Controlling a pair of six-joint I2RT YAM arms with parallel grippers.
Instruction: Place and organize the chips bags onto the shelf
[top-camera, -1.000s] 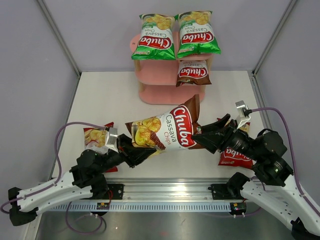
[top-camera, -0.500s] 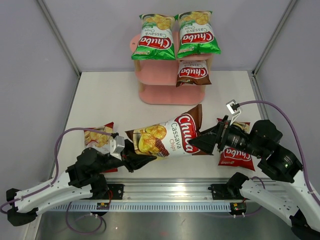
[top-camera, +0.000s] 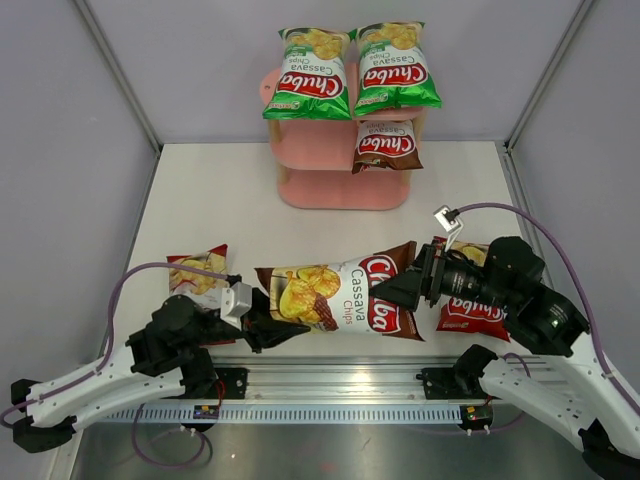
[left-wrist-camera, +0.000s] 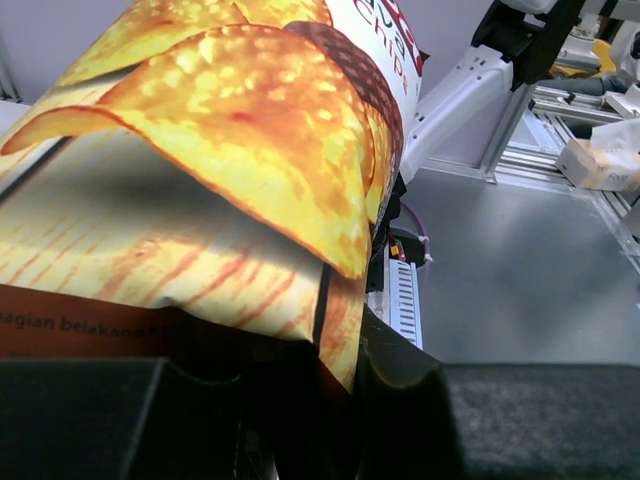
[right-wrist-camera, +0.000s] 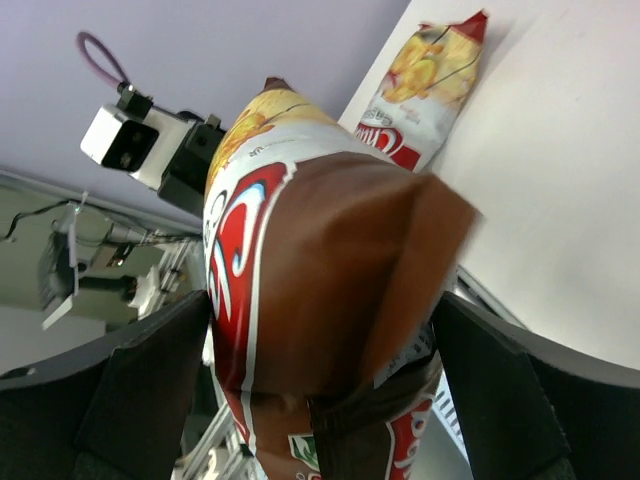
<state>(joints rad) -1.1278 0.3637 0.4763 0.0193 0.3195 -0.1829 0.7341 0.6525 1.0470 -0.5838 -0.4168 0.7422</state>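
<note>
**Mid-handover at the table's near edge:** the left gripper (top-camera: 282, 328) is clamped on the bottom seam of a brown chips bag (top-camera: 335, 298) and holds it lengthwise across the front of the table (top-camera: 200, 200). Its wrist view shows the foil pinched between the dark fingers (left-wrist-camera: 400, 400). The bag is held well above the surface.

At the bag's other end the right gripper (top-camera: 398, 290) is released. Its fingers (right-wrist-camera: 150, 380) are spread wide on either side of the crimped top without pressing it, so only the left arm has hold of the bag. It looks like a pass between the arms or a change of grip, made to get a better hold before the bag goes up.

Two more bags lie flat on the table awaiting their turn. The left red bag (top-camera: 195, 275) is just beyond the left arm, and the right red bag (top-camera: 468, 318) is partly hidden under the right arm.

Farther back, the pink shelf (top-camera: 335, 195) stands by the rear wall. The shelved brown bag (top-camera: 387, 145) sits on the right half of the middle tier, and bare board shows beside it, most likely the spot meant for the bag in hand. On the top tier the left green bag (top-camera: 313, 75) and the right green bag (top-camera: 396, 66) sit side by side, labels out. The sorting appears to go one colour per tier, which would leave the bottom board for the reds.
</note>
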